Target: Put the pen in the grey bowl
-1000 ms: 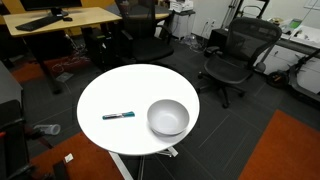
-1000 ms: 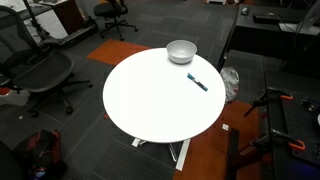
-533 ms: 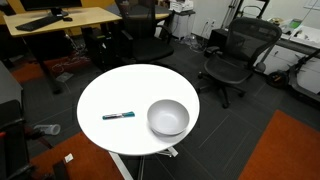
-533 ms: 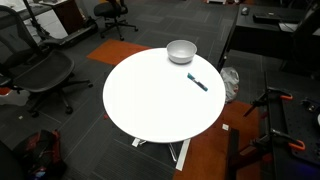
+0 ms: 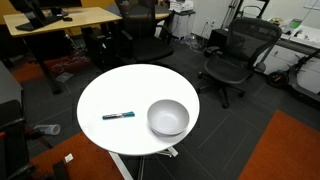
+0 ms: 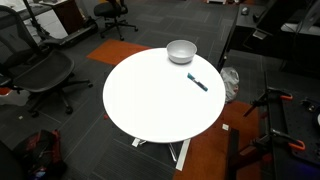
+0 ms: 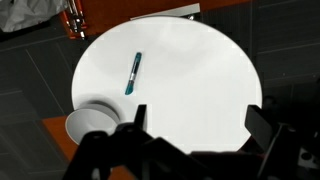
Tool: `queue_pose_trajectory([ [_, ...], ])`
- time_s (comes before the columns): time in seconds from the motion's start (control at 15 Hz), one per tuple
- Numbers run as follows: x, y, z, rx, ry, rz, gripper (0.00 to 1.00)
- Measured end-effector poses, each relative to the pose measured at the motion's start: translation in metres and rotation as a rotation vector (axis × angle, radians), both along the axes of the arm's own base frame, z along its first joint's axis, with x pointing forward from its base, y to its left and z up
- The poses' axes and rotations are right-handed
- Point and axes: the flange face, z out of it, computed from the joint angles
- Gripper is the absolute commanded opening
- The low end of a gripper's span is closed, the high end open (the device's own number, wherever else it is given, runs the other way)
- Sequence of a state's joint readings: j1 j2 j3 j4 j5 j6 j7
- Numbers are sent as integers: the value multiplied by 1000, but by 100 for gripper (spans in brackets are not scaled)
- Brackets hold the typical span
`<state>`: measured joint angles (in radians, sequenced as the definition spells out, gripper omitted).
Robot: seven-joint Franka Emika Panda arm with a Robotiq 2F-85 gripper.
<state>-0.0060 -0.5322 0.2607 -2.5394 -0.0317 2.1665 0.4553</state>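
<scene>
The pen (image 5: 118,116) lies flat on the round white table (image 5: 115,88), dark with a teal-blue end, just beside the grey bowl (image 5: 168,118). In an exterior view the pen (image 6: 197,83) lies a short way from the bowl (image 6: 181,51) at the table's far edge. In the wrist view my gripper (image 7: 197,120) is open and empty, high above the table (image 7: 200,65). The pen (image 7: 133,73) is up and to the left of it, and the bowl (image 7: 88,124) sits at the left finger's side, partly hidden by it.
Black office chairs (image 5: 238,52) (image 6: 38,72) stand around the table. A wooden desk (image 5: 60,20) is behind it. Orange carpet patches (image 5: 285,150) (image 6: 215,150) lie on the dark floor. A black stand (image 6: 275,110) is near the table's edge.
A dark shape has come in at the top edge of both exterior views. The pen and the bowl have not moved.
</scene>
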Motion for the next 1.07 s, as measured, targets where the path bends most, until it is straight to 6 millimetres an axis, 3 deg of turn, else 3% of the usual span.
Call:
queue_pose_trajectory([
  [0.4,20,-49,-51,-1,1,-221,100],
  [1.07,45,-130,-150,86,10,-381,100],
])
